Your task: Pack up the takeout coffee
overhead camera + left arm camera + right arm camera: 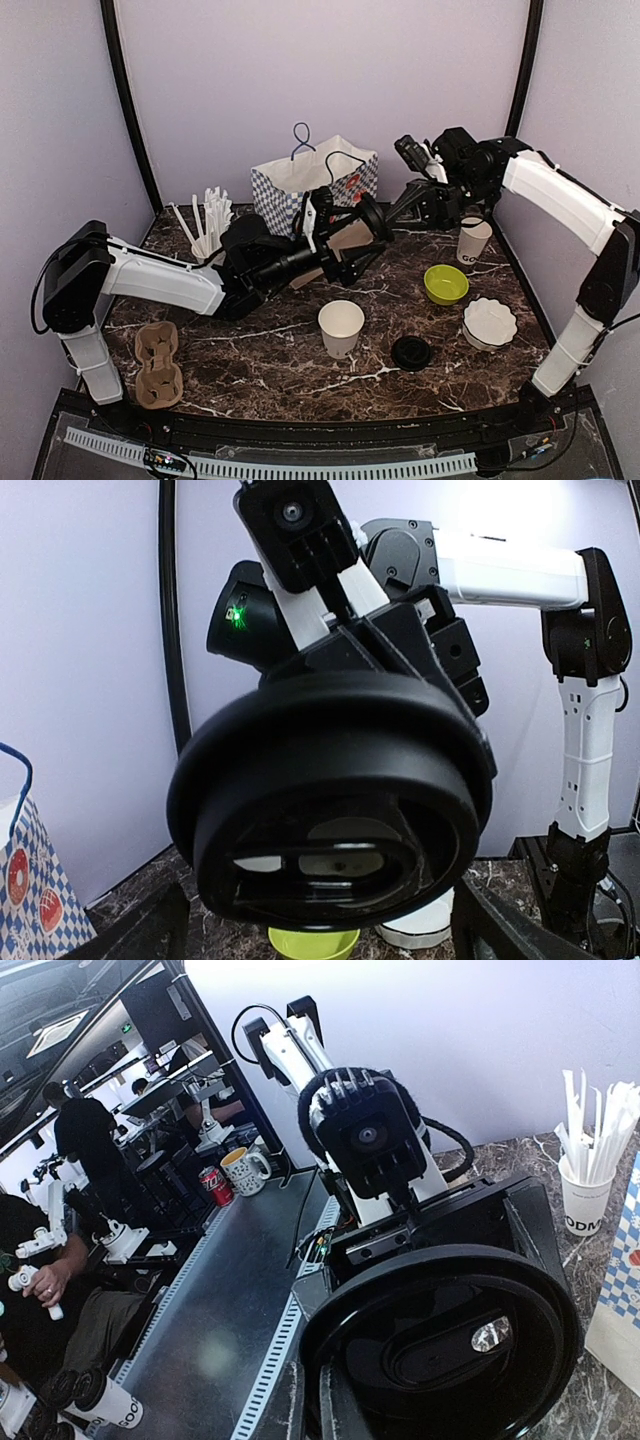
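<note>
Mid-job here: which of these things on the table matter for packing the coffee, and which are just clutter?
Job: open white cup; second white cup; black lid on table; raised black lid; likely cardboard carrier, checkered bag.
Lying about: straw cup; lime-green bowl; white scalloped bowl.

Over the middle of the desk (250, 345) we find little room. The left hand (376, 226) and right hand (398, 212) meet nose to nose, and the held lid (330, 810), pinched in the right hand, fills the gap. Behind them the checked bag (300, 185) blocks the way. On the right, the open cup (341, 328), loose lid (411, 352), green bowl (445, 284) and white bowl (490, 322) leave narrow lanes. Bare desk lies between the cup carrier (158, 365) and the open cup.
</note>
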`<action>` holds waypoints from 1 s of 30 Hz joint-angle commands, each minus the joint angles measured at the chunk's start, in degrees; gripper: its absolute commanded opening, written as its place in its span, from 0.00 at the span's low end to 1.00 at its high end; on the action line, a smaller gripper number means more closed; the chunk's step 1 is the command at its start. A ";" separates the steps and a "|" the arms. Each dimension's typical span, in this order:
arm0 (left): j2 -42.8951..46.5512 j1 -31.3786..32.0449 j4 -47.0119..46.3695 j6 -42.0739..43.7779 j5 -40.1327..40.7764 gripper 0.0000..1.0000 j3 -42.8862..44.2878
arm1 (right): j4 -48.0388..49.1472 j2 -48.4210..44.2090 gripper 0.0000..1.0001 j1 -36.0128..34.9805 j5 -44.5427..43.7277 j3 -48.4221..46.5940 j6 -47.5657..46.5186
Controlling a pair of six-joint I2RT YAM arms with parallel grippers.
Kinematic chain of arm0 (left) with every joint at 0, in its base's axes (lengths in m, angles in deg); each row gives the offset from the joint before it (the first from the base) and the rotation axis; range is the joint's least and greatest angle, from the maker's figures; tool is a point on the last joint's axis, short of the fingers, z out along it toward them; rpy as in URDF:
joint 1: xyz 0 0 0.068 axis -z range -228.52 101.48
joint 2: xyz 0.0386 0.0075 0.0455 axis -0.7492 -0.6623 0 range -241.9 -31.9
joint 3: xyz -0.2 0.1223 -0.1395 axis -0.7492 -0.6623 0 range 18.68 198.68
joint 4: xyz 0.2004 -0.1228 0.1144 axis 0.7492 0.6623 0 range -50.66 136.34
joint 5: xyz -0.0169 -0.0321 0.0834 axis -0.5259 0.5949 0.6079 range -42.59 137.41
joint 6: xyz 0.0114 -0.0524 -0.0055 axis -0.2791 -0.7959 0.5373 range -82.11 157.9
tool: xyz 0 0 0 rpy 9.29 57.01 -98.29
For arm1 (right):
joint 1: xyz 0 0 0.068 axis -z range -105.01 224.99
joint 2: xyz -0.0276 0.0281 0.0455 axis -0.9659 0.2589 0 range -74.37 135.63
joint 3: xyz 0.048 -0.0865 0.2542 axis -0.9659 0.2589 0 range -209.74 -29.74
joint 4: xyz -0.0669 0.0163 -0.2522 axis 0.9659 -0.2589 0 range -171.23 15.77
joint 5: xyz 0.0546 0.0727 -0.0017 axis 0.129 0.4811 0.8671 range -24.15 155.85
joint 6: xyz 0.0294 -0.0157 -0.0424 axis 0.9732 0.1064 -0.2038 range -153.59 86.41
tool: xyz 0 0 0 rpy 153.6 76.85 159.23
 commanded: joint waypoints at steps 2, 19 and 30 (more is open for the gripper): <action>0.42 0.44 -7.50 -0.75 1.22 0.90 -0.77 | 1.53 -0.85 0.03 -0.75 0.31 1.08 1.44; -0.29 0.66 -8.76 -5.84 3.29 0.73 -0.83 | 5.08 -1.66 0.16 -1.13 -1.71 2.67 4.31; 12.87 0.64 13.99 -5.55 8.21 0.70 -3.80 | 5.42 -8.74 0.48 3.40 -29.32 7.20 3.34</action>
